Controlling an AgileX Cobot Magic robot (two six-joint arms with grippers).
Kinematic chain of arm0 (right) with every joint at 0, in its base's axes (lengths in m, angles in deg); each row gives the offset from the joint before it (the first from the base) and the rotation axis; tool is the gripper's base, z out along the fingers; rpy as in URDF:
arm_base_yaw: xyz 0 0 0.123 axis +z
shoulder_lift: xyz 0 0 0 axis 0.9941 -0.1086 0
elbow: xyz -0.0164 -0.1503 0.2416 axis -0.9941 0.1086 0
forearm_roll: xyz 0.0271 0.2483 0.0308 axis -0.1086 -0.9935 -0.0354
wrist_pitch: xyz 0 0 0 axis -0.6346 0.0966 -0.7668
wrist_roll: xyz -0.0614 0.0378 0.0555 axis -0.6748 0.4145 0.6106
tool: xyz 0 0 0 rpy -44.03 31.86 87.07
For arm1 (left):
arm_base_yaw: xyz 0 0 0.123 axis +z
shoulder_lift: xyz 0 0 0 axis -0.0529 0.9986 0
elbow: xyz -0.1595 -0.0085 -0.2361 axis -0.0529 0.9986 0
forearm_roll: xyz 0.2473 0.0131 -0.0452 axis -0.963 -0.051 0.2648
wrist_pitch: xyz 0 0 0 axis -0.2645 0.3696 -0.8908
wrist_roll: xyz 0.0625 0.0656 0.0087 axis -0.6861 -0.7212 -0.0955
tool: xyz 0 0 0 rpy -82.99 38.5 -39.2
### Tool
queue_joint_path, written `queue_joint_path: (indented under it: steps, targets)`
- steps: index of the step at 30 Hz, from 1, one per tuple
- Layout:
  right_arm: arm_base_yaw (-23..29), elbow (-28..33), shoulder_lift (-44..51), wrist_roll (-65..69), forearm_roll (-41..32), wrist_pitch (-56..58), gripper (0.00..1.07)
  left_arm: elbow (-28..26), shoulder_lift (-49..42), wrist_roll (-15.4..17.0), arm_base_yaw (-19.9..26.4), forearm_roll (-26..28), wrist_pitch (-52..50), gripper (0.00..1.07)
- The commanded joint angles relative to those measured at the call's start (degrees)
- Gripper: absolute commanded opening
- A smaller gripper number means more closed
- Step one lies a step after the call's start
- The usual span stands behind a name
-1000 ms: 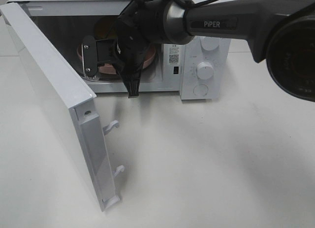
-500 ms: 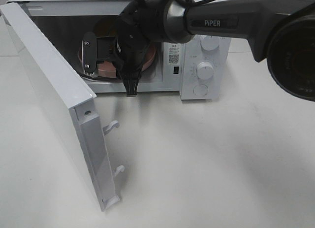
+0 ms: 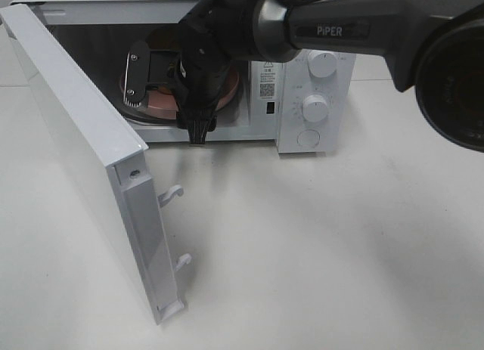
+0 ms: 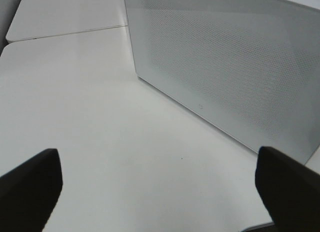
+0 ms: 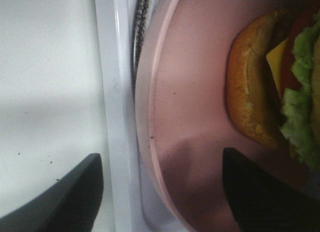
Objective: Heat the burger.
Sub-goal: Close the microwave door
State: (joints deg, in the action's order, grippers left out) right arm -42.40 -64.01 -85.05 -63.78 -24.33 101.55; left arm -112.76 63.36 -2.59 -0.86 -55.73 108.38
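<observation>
Burger partly off-frame; mostly behind right arm.

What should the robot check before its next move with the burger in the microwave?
1. The golden-bun burger sits on the round pink plate: ok.
2. The plate is inside the white box-shaped microwave: ok.
3. The right gripper is open and not pinching the plate rim: ok.
4. The right gripper is clear of the microwave opening: not ok, it hangs in the doorway.
5. The white microwave door is shut: not ok, it is wide open.
6. The left gripper is open beside the door: ok.
</observation>
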Motion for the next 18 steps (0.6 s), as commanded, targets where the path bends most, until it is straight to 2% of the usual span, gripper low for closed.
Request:
queue_joint_path:
  steps: [1, 7, 18]
  targets:
    - [0.2, 0.0, 1.6, 0.7, -0.2, 0.6, 0.72, 0.2, -1.3, 0.2, -0.1, 0.2, -0.7, 0.98]
    - [0.2, 1.0, 2.8, 2.3, -0.2, 0.0, 0.72, 0.2, -1.3, 0.2, -0.1, 0.2, -0.7, 0.98]
    - [0.2, 11.0, 8.0, 2.3, 0.2, -5.4, 0.72, 0.2, -1.3, 0.2, -0.1, 0.2, -0.7, 0.98]
